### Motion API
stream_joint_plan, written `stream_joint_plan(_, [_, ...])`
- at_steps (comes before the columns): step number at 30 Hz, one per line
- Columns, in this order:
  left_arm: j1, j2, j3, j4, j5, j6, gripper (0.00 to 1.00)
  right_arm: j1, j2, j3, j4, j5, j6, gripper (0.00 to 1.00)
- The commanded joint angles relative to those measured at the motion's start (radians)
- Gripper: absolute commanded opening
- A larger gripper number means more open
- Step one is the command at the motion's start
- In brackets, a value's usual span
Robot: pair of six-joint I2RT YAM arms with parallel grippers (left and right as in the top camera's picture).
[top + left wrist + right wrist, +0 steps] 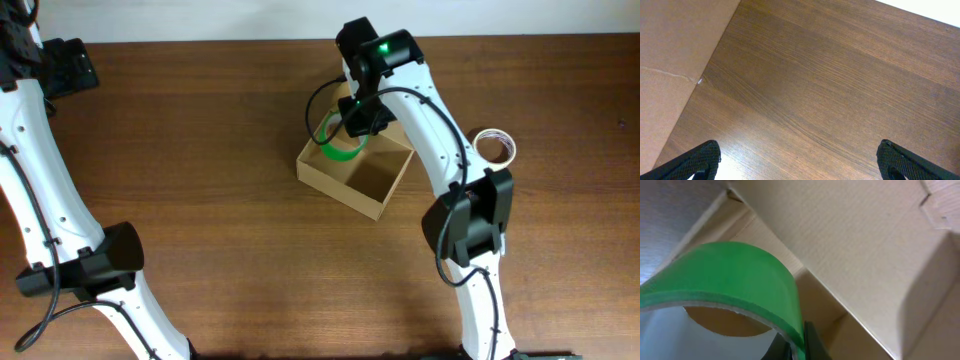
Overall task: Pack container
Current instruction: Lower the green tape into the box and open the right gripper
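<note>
At table centre, slightly right, the small rectangular tan-brown cardboard box [370, 180] is seen standing open-topped on the dark brown wooden table [200, 150], turned at an angle to the table edges; its visible inside is bare. Over the box's far left corner the right gripper [357, 120] is positioned, and a bright green roll of tape [338, 150] is gripped in it, tilted, its lower part above the box rim. In the right wrist view the green roll [730, 275] fills the lower left of the frame, a dark finger [812, 342] is pressed against its wall, and the pale corrugated inner walls of the box [865, 255] are seen just behind it. Whether the roll touches the box floor cannot be told. A second, whitish roll of tape [494, 146] is noted lying flat on the table to the right of the box, apart from it. The left gripper [797, 157] is recorded with its fingers spread wide and nothing between them, above bare wood, well apart from the box.
</note>
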Motion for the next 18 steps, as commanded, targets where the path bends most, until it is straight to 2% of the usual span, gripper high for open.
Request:
stream_joint_plan(1, [0.004, 0.008, -0.004, -0.002, 0.010, 0.012, 1.00, 0.006, -0.105, -0.001, -0.015, 0.002, -0.015, 0.04])
stream_joint_plan(8, [0.004, 0.008, -0.004, -0.002, 0.010, 0.012, 1.00, 0.006, -0.109, -0.011, -0.024, 0.001, -0.015, 0.04])
stream_joint_plan(18, [0.004, 0.008, -0.004, -0.002, 0.011, 0.012, 1.00, 0.006, -0.107, -0.150, 0.064, 0.001, -0.015, 0.04])
